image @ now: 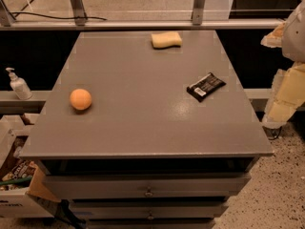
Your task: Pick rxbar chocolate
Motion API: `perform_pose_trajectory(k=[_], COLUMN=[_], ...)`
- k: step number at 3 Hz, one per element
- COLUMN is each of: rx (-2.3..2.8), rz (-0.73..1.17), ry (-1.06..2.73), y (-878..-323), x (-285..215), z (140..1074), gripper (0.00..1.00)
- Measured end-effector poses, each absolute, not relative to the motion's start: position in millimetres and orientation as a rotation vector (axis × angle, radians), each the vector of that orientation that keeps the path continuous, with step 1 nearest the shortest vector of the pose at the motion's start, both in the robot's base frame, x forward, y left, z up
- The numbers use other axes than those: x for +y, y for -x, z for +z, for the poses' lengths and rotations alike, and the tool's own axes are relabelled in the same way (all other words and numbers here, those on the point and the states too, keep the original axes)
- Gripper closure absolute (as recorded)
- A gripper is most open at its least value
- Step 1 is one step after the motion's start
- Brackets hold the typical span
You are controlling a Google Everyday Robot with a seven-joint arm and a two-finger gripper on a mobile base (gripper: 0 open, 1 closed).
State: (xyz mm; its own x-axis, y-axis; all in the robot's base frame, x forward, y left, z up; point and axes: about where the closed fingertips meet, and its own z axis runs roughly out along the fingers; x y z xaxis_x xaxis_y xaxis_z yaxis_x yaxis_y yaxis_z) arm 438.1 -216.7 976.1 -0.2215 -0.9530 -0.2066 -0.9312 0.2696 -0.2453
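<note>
Off the right edge of the tabletop hangs a pale, padded arm, and the pincer appears to be its lower end, clear of the surface. It is fully open. The rxbar chocolate lies flat on the tabletop just inboard of that edge, the closest object to the pincer, turned at a slant with its white label patch facing up. Nothing is held, so the task looks to be at its start, with the approach not yet made. The next move probably calls for bringing the pincer in over the edge, lining it up across the bar's narrow width and lowering it almost to the surface, because the wrapper is thin and glossy and may slide. Beyond the bar, well apart from it, a yellow sponge sits near the far edge, and an orange ball rests on the side farthest from the pincer. Neither blocks the short path. A pump bottle stands off the tabletop beyond the ball, and closed drawers lie below.
</note>
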Motion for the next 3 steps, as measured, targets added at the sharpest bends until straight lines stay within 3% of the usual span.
perform_pose_trajectory(k=[3], rx=[2.123], rz=[-0.034], ry=[1.78], y=[-472.1], x=[-222.2], z=[938.8], gripper=[0.0])
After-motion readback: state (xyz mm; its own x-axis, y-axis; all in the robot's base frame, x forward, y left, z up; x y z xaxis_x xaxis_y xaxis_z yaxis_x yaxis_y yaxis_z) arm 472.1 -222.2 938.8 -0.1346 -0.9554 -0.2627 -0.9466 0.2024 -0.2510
